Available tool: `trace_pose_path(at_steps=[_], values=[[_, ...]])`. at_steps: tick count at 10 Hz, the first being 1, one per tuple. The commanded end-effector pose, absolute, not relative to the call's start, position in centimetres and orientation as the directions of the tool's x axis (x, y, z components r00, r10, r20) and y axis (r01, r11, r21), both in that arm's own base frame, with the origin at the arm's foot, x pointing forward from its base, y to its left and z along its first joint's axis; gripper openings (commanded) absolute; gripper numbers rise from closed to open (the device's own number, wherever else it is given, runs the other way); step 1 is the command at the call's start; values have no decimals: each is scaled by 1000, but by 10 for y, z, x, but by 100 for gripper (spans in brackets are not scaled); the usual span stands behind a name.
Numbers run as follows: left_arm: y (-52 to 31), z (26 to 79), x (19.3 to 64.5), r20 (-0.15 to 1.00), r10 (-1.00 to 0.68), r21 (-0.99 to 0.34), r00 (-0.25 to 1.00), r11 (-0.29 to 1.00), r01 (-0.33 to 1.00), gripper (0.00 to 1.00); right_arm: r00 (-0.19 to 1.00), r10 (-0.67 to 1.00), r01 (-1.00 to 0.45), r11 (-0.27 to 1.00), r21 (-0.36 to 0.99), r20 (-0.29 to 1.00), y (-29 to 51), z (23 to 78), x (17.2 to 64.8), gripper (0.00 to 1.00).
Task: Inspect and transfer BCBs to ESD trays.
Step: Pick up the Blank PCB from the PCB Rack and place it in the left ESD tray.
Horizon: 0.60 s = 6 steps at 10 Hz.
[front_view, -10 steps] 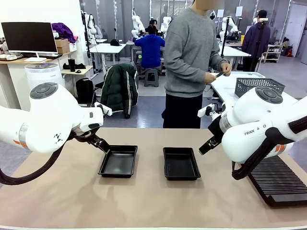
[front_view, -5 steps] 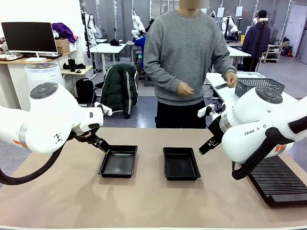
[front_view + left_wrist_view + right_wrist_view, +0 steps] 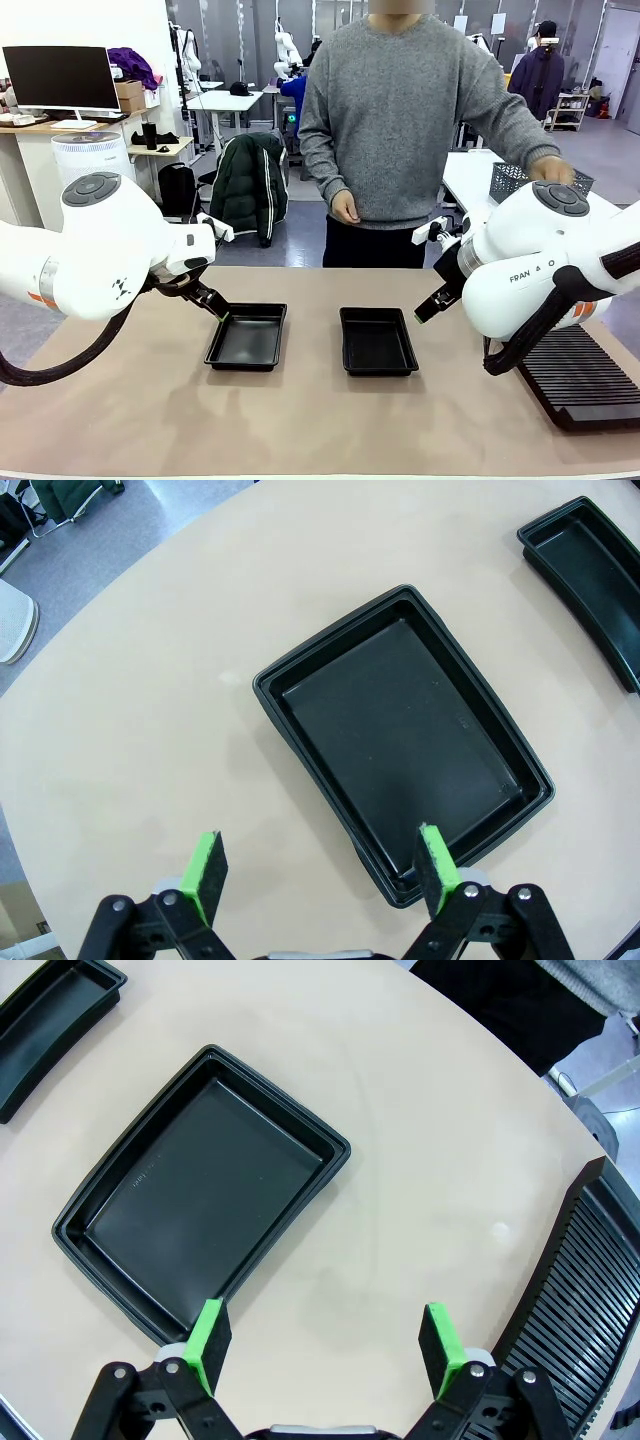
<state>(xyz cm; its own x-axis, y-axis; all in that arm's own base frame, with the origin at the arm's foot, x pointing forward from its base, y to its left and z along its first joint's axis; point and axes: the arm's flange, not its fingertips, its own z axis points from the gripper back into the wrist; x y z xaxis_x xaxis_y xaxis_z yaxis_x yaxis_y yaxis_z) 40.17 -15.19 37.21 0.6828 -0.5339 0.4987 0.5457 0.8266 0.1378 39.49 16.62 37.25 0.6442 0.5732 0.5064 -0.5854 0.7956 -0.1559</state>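
Two empty black ESD trays lie side by side mid-table, the left tray (image 3: 247,337) and the right tray (image 3: 378,341). My left gripper (image 3: 218,313) hangs open just above the left tray's near-left rim. In the left wrist view the left gripper (image 3: 320,865) holds nothing over that tray (image 3: 330,645), with the other tray (image 3: 590,570) at the top right. My right gripper (image 3: 425,308) hovers open to the right of the right tray. In the right wrist view the right gripper (image 3: 326,1345) is empty beside that tray (image 3: 200,1200). The BCBs are out of view.
A person in a grey sweater stands at the far edge, one hand (image 3: 550,168) stretched to a grey mesh basket (image 3: 520,182) and the other hand (image 3: 345,208) at the waist. A long black ribbed rack (image 3: 580,375) lies at the near right, also in the right wrist view as the rack (image 3: 590,1280).
The person has turned from the side table to face mine and now reaches one hand out to the basket. Both arms and both trays have stayed still.
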Motion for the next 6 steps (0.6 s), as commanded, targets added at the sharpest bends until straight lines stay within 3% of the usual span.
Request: trace_pose_path(at_steps=[1, 6], values=[[-152, 372, 402, 499, -533, 138, 683, 827, 545, 100, 644, 573, -585, 796, -155, 507, 166, 372, 395, 100], [-152, 372, 402, 499, -533, 138, 683, 827, 545, 100, 644, 573, -585, 796, -155, 507, 166, 372, 395, 100]])
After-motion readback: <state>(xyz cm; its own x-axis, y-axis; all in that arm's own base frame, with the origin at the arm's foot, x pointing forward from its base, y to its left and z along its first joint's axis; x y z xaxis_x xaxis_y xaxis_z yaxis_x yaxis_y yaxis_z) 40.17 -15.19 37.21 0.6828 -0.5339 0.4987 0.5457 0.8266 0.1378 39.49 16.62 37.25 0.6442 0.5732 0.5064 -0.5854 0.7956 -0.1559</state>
